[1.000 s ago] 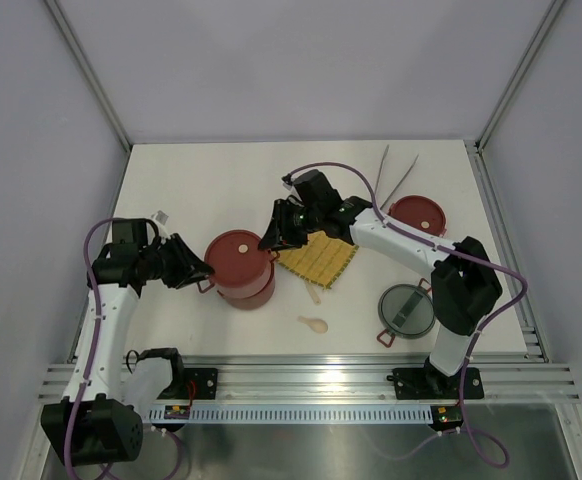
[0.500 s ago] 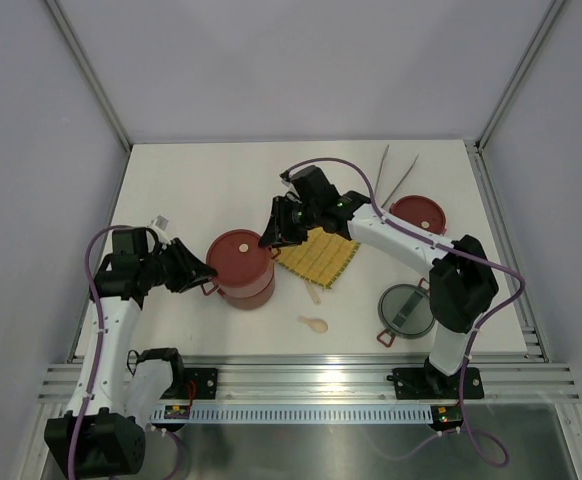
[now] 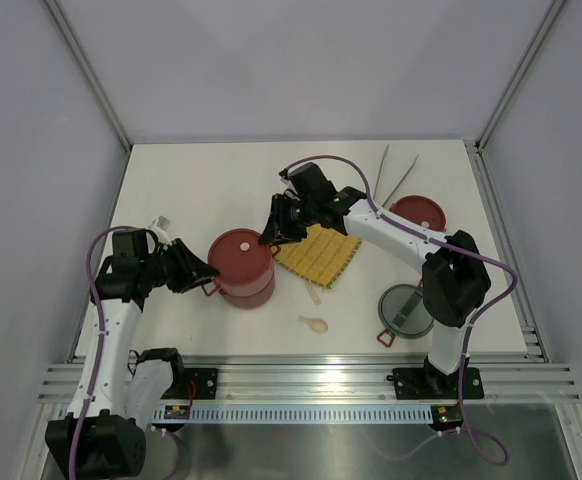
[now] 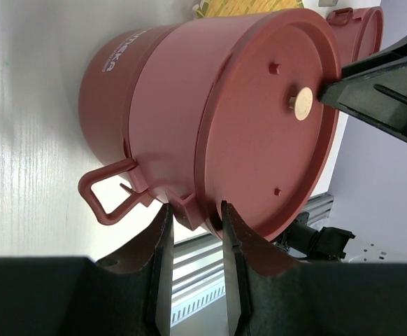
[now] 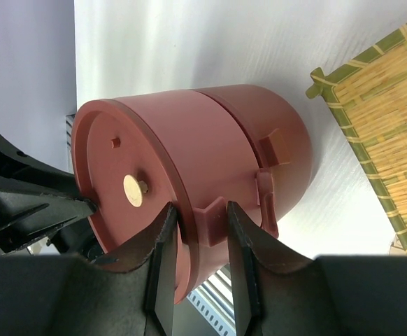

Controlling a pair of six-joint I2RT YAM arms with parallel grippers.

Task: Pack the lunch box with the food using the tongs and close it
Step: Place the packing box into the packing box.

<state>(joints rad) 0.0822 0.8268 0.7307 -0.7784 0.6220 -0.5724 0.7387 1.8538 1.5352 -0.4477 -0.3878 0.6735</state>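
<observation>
— Left gripper first, since people keep asking: its two fingers sit either side of a small tab on the rim of the lunch box. They're pressed right up against it, so it's clamped on that tab. The looped handle is just beside the fingers, not touched.

— ok and the other arm?

— Right gripper is doing the same on the opposite side of the box. Its fingers are closed around another tab just under the lid's rim. So one gripper on each side, both touching the box.

— where's the box sitting tho?

— Upright on the white table, a bit left of centre, two dark-red tiers stacked. A flat red lid is on top, with a small cream knob in the middle of it. The lower tier has some pale lettering on its wall, can't read it properly.

— and the rest of the stuff?

— Tongs are lying at the far right of the table, well away from both grippers. Another red tier stands on the table near them. The grey lid is on the near right, by the right arm. The yellow mat is just right of the box, and a cream spoon lies in front of it.
</observation>
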